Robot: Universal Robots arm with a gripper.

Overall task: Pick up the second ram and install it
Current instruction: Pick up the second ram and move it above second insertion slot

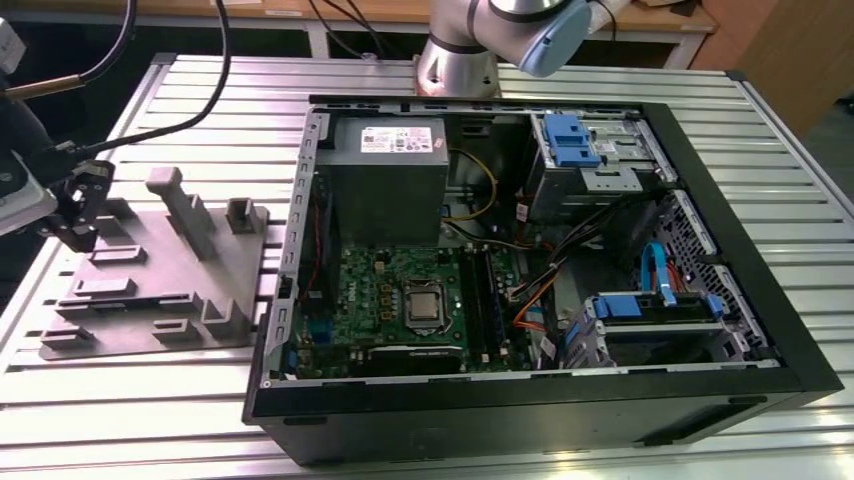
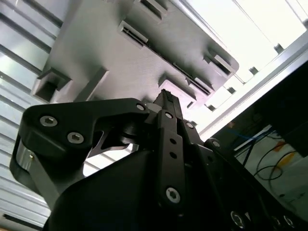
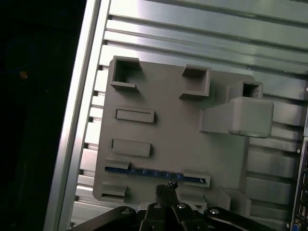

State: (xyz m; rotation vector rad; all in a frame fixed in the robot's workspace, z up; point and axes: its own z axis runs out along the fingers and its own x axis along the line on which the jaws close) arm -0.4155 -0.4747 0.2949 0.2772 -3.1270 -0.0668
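Now the second ram [image 3: 154, 173], a thin dark-blue circuit-board stick, stands on edge in a slot of the grey plastic holder tray [image 3: 178, 134], the black gripper [image 3: 167, 186] close over it with fingers pinched together, while the white label [image 1: 400, 140] on the grey power supply [image 1: 387, 195] is too small to read.

Exterior view looks down from afar; both wrist views face the tray [image 3: 178, 125] [image 2: 96, 43].

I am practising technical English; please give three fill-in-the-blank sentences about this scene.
1. The thin blue memory stick lies in the grey plastic holder tray, not yet ___.
2. The black gripper hangs above this ___, close to the stick.
3. The open black computer case stands on the exterior view's ___ of the tray.
Missing words: installed; tray; right.
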